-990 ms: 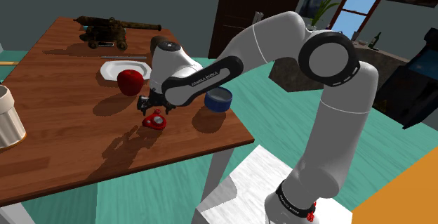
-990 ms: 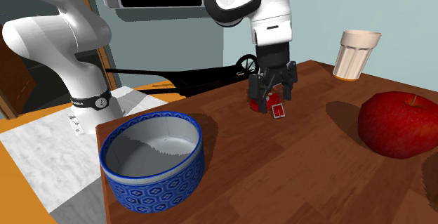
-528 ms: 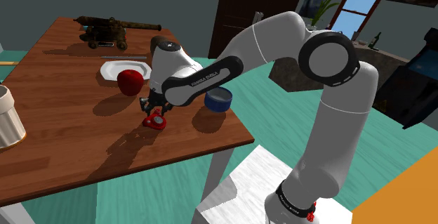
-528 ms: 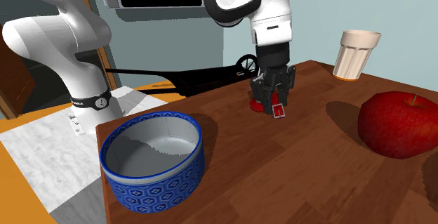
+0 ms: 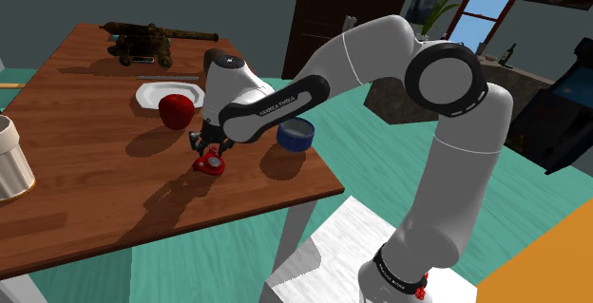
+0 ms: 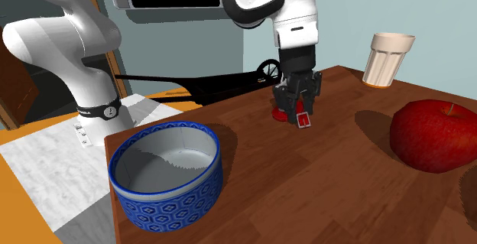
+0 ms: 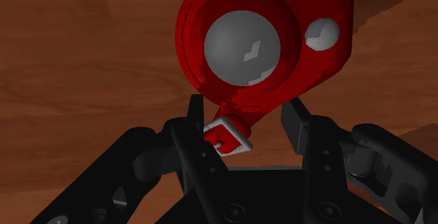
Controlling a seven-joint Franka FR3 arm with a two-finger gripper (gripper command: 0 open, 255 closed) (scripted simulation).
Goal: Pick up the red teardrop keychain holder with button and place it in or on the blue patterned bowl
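Note:
The red teardrop keychain holder (image 7: 210,19), with a grey round button and a small white clip at its narrow end, lies on the wooden table (image 5: 86,197). My black gripper (image 7: 244,117) is shut on that narrow end, one finger (image 7: 195,114) on each side. In the shoulder view the gripper (image 5: 209,149) stands straight down over the holder (image 5: 211,164). The blue patterned bowl (image 5: 296,135) sits near the table edge, a short way to the shoulder view's right of the holder. In the second exterior view the bowl (image 6: 167,172) is in front, with the gripper (image 6: 298,108) and holder (image 6: 284,115) behind it.
A red apple (image 5: 176,110) sits just beyond the gripper, beside a white plate (image 5: 152,92). A toy cannon (image 5: 143,40) stands at the far end of the table. A pale cup (image 5: 9,159) is at the shoulder view's left edge. The table edge runs close behind the bowl.
The fingers stood wide apart around the holder a second ago; they have come together on it and have held still since. The holder has not moved.

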